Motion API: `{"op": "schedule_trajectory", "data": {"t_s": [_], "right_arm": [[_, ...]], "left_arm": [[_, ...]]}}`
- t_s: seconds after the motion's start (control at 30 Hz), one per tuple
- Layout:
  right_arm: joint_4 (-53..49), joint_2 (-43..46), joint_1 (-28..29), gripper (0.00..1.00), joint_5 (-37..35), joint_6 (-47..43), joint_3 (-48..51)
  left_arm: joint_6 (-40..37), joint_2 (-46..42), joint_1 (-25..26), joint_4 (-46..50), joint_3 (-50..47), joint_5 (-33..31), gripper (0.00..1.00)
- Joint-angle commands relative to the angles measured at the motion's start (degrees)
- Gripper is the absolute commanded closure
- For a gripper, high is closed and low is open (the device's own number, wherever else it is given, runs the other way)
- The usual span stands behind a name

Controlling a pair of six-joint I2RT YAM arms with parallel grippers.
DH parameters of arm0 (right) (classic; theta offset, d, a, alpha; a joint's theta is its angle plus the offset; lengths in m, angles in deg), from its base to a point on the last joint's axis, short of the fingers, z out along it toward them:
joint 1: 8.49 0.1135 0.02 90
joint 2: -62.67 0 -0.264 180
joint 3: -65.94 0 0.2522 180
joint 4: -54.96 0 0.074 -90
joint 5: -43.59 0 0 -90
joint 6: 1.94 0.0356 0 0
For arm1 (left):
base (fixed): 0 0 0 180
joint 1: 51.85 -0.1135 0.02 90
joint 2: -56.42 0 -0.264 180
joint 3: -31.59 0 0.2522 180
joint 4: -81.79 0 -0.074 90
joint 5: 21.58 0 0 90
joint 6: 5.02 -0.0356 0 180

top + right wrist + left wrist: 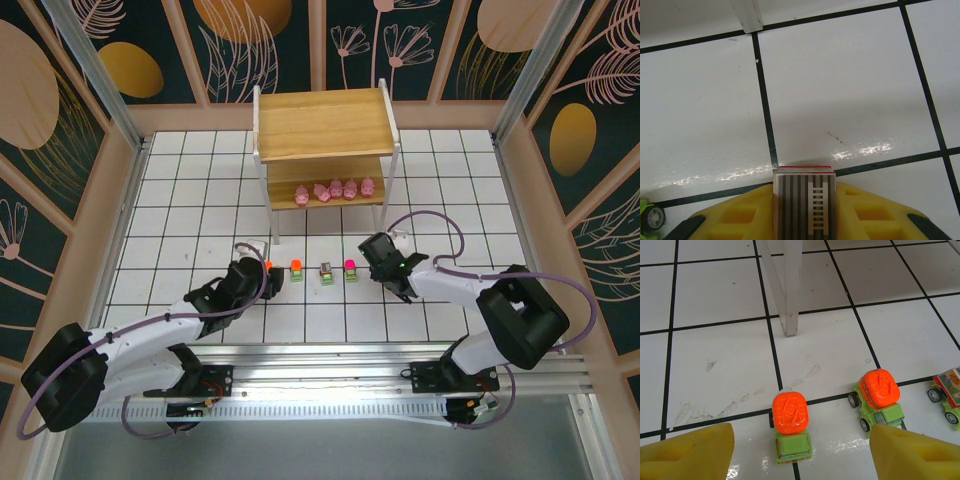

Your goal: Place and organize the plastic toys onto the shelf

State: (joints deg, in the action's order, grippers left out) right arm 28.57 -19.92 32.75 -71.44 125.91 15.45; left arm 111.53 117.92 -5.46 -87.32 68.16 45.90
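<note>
The shelf point(322, 125) is light brown wood with white legs. The five pigs point(337, 188) are pink. Two toy trucks point(792, 412) are green with bright orange tops. The striped toy point(804, 210) has black and grey stripes, a white ladder and a red edge. The floor point(715, 340) is white tiles with black lines.

One shelf point(322, 122) is counted, and two wooden tiers are counted on it. Five pink figures point(336, 189) are counted. Four green toy vehicles point(296, 270) are counted in the top view: two are orange-topped vehicles point(791, 414), one is a grey-brown-topped vehicle point(326, 272) and one is a magenta-topped vehicle point(351, 268). One striped toy point(804, 210) with a ladder print is counted in the right wrist view. Ten toys are thus counted in all. Two robot arms point(150, 335) are counted.
</note>
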Motion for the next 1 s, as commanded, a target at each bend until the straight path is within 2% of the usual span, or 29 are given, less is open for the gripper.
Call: {"op": "schedule_trajectory", "data": {"t_s": [0.0,0.07,0.47,0.97], "right_arm": [[0.23,-0.17,-0.28,0.75,0.10,-0.07,-0.71],[0.08,0.28,-0.20,0.79,-0.11,-0.10,-0.67],[-6.17,7.11,3.18,0.82,-2.13,-0.93,-3.70],[-19.70,10.60,11.28,0.85,-8.88,-3.83,-20.08]], "left_arm": [[-0.87,-0.76,-0.43,-1.08,-0.48,0.81,0.28],[-0.85,-0.60,-0.43,-1.08,-0.40,0.89,0.28],[-0.88,-0.67,-0.60,-1.16,-0.48,1.18,0.28],[0.08,0.49,-3.54,-0.55,0.05,2.77,0.29]]}}
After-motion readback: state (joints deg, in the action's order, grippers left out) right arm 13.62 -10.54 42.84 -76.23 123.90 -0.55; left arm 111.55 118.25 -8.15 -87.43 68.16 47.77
